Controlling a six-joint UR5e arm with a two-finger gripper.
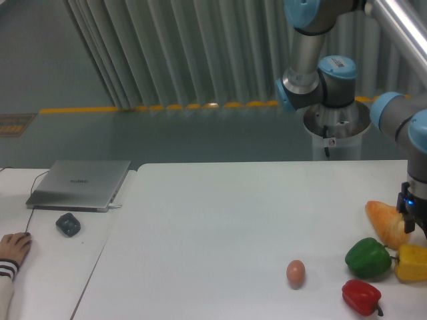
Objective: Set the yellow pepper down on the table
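Note:
The yellow pepper (411,262) rests on the white table (220,220) at the far right, beside the green pepper (368,259). My gripper (415,227) hangs just above it, partly cut off by the frame's right edge. Its dark fingers (405,218) stand apart with nothing between them, clear of the pepper's top.
An orange-yellow bread-like lump (385,223) lies just left of the gripper. A red pepper (361,297) and an egg (295,272) sit near the front edge. On the left desk are a laptop (80,183), a mouse (68,224) and a person's hand (13,248).

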